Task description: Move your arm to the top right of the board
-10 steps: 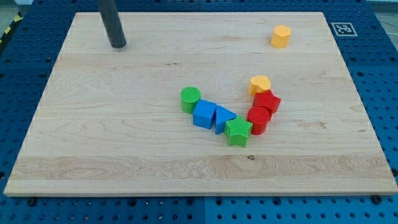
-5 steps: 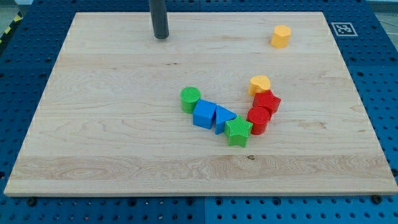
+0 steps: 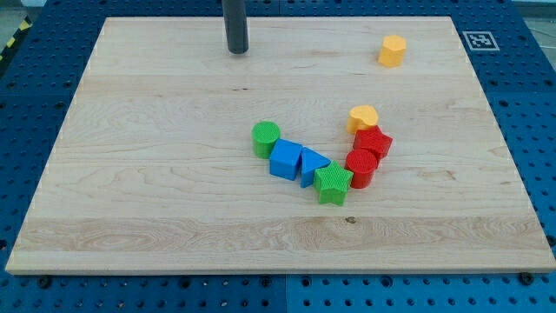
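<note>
My tip rests on the wooden board near its top edge, left of the middle. A yellow hexagonal block lies alone far to the tip's right, near the top right. Well below the tip, a cluster sits mid-board: a green cylinder, a blue cube, a blue triangle, a green star, a red cylinder, a red block and a yellow heart-like block. The tip touches no block.
A black-and-white marker tag sits at the board's top right corner. A blue perforated table surrounds the board.
My tip has moved to the view's right along the top edge, from the top left area towards the middle. The blocks have not moved.
</note>
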Tool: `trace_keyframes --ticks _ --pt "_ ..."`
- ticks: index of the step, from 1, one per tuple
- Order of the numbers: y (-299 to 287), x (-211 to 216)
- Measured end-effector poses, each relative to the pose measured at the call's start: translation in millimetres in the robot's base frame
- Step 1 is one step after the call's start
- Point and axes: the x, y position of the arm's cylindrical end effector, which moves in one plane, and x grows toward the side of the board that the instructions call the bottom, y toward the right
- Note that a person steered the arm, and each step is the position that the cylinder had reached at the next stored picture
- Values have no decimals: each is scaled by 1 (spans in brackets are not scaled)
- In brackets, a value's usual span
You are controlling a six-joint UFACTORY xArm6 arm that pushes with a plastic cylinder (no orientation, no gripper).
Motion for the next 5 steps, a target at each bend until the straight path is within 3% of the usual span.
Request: trace_keyframes --ticks 5 --pt "9 -2"
